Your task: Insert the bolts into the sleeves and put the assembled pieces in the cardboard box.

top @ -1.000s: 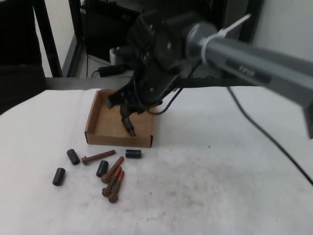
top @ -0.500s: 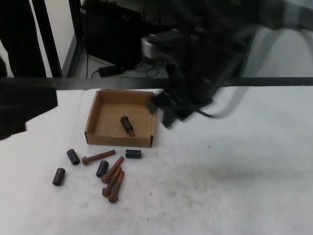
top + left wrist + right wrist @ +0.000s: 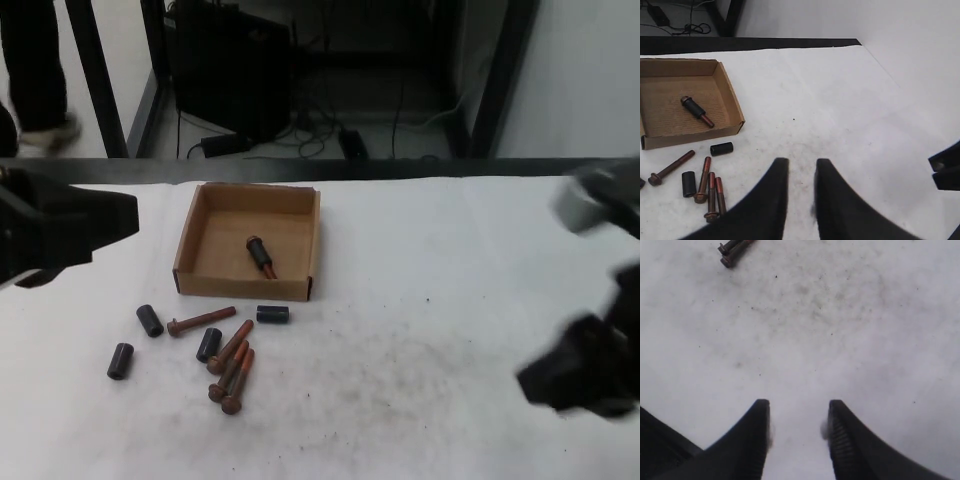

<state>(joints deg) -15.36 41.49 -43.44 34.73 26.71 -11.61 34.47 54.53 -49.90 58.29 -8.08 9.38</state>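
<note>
So the cardboard box (image 3: pixel 240 285) sits on the table (image 3: pixel 430 300) close to the far edge, left of the middle. It holds just one assembled piece (image 3: pixel 261 255), a rusty bolt with a black sleeve pushed up by its head, lying flat on the box floor. From the left wrist view the box (image 3: pixel 690 135) is a shallow open tray of plain brown corrugated card with low walls. Everything else is loose in front of it toward the near-left corner: four bare bolts (image 3: pixel 230 360), coppery-brown with flanged heads, three of them bunched side by side and one off on its own, plus four loose sleeves (image 3: pixel 209 344), stubby black cylinders. One of those sleeves lies just in front of the box wall. The tabletop is white and pretty scuffed, with dark specks all over. The left gripper (image 3: pixel 801 172) has its fingers a little apart with nothing between them. The right gripper (image 3: pixel 797 422) is spread wider over bare table, also empty. A second ago an arm hung right over the box with the piece at its tip. Now the piece lies there alone, the left arm (image 3: pixel 55 230) is out by the left edge and the right arm (image 3: pixel 585 375) by the right edge, and the loose parts haven't budged.
</note>
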